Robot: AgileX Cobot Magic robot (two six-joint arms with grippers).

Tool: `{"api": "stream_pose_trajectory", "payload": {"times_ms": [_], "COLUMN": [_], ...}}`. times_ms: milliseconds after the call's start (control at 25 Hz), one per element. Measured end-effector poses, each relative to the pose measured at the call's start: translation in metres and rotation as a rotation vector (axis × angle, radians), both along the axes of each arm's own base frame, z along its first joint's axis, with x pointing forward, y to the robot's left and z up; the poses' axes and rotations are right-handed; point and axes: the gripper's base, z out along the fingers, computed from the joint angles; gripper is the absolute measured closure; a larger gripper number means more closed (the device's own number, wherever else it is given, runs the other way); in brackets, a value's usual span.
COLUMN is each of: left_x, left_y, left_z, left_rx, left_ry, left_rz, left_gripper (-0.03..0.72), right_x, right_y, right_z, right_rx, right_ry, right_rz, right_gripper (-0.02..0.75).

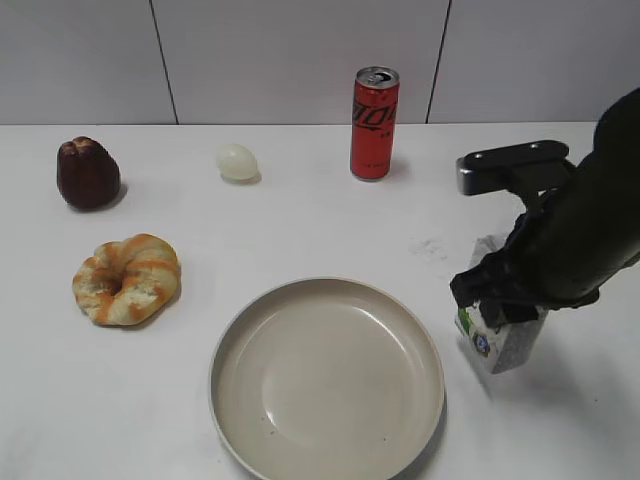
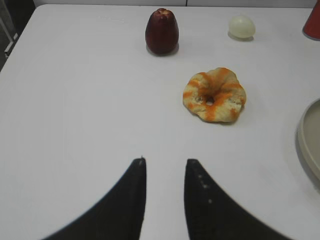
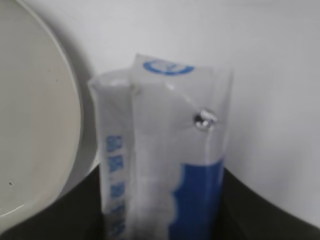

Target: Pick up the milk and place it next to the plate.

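The milk (image 1: pixel 503 348) is a small white carton with blue and green marks. It stands slightly tilted just right of the plate (image 1: pixel 330 385), a large round beige plate at the front middle. My right gripper (image 1: pixel 496 303) is shut on the carton from above. In the right wrist view the milk (image 3: pixel 165 150) fills the space between the dark fingers of the gripper (image 3: pixel 161 215), and the plate rim (image 3: pixel 45 125) lies close on the left. My left gripper (image 2: pixel 164 162) is open and empty over bare table. It does not show in the exterior view.
A tall red can (image 1: pixel 375 122) stands at the back middle. A pale egg (image 1: pixel 237 161), a dark red fruit (image 1: pixel 88 173) and a ring-shaped bread (image 1: pixel 127 278) lie on the left. The left wrist view shows the bread (image 2: pixel 215 95), the fruit (image 2: pixel 162 31) and the plate edge (image 2: pixel 311 137).
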Motion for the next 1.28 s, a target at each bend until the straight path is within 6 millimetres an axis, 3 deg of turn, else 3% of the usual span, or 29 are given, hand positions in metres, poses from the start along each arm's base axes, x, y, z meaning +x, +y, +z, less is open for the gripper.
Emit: {"api": "stream_pose_trajectory", "payload": {"times_ms": [200,400,560,680,840,1040,1280], "left_x": [0.0,0.0,0.0,0.0,0.0,0.0,0.0], "left_y": [0.0,0.0,0.0,0.0,0.0,0.0,0.0], "left_z": [0.0,0.0,0.0,0.0,0.0,0.0,0.0], "left_rx": [0.0,0.0,0.0,0.0,0.0,0.0,0.0], "left_ry": [0.0,0.0,0.0,0.0,0.0,0.0,0.0], "left_rz": [0.0,0.0,0.0,0.0,0.0,0.0,0.0], "left_gripper": [0.479,0.479,0.479,0.479,0.479,0.479,0.479], "right_x": [0.003,0.005,0.006,0.014,0.039,0.089,0.139], "right_y": [0.006,0.011,0.012,0.017,0.017,-0.018,-0.072], "right_z": [-0.013,-0.012,-0.009,0.004,0.038,0.079,0.088], "right_rx": [0.023,0.074,0.073,0.074,0.064,0.056,-0.019], "right_ry": [0.03,0.003,0.003,-0.005,-0.063,-0.167,-0.071], "right_rz": [0.029,0.056,0.064,0.073,0.074,-0.005,-0.068], "right_gripper": [0.408,0.234,0.15,0.136,0.133,0.138,0.15]}}
